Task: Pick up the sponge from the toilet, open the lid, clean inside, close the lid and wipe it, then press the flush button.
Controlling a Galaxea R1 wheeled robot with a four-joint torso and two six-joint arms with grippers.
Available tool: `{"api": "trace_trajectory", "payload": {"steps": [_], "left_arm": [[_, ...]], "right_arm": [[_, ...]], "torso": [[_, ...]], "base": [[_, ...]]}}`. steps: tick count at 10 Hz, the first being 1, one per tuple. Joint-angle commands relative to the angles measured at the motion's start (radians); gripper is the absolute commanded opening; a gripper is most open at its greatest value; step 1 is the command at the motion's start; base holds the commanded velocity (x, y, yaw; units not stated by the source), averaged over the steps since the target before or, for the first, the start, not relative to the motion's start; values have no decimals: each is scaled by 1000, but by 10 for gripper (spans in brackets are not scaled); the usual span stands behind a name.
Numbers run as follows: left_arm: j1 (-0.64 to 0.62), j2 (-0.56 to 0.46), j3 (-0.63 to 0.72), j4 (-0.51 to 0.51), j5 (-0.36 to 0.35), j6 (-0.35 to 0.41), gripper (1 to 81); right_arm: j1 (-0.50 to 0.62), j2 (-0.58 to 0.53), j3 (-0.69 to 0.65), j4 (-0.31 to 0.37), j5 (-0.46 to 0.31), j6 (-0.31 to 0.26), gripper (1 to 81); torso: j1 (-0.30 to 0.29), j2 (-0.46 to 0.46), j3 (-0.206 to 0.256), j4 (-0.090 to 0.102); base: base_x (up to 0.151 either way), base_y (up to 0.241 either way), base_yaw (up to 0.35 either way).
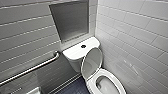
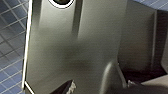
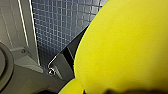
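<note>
Head view: toilet (image 1: 75, 53) in the far right corner; lid (image 1: 92, 62) up, leaning back on the tank; flush button (image 1: 83, 46) on the tank top; grab bar (image 1: 32, 68) on the left wall. Right wrist view: sponge (image 3: 125, 45) tight against the camera, above blue mosaic floor (image 3: 62, 25); right gripper (image 3: 130, 91) grasping it. Left gripper (image 2: 90, 85): state can't tell.

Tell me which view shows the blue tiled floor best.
The right wrist view: the blue tiled floor spreads as a clear grid beside the yellow sponge. The head view catches a dark patch by the toilet; the left wrist view, a strip along one edge.
</note>
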Motion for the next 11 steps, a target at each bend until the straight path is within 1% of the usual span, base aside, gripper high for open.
{"api": "trace_trajectory", "payload": {"steps": [1,2,3,4,5,6,7,8,9,10,11], "left_arm": [[75,45,-44,-71,89,-8,811],[77,59,-45,-89,98,12,811],[74,76,-53,-145,112,98,811],[70,82,-59,-345,118,344,811],[58,76,-58,-621,103,633,811],[43,71,-55,-803,86,849,811],[26,70,-53,-997,83,1045,811],[9,68,-53,-1096,89,1116,811],[3,65,-53,-1120,86,1123,811],[-11,63,-49,-1119,84,1124,811],[-29,60,-46,-1117,86,1129,811]], "right_arm": [[14,-19,8,-27,-46,3,10],[17,-9,-2,-29,-47,3,10],[15,5,-29,-29,-47,3,10],[10,31,-76,-29,-47,3,10],[6,55,-125,-33,-55,3,10],[-2,80,-168,-33,-61,3,10],[-16,116,-234,-44,-66,1,10],[-31,146,-291,-79,-66,2,10],[-45,178,-345,-110,-66,3,10],[-54,195,-381,-119,-66,1,10],[-56,211,-417,-144,-61,4,10]], "torso": [[0,0,0,0],[0,0,0,0],[0,0,0,0],[0,0,0,0],[0,0,0,0],[0,0,0,0],[0,0,0,0],[0,0,0,0],[0,0,0,0],[0,0,0,0],[0,0,0,0]], "base": [[0,0,0],[0,0,0],[0,0,0],[0,0,0],[0,0,0],[0,0,0],[0,0,0],[0,0,0],[0,0,0],[0,0,0],[0,0,0]]}}
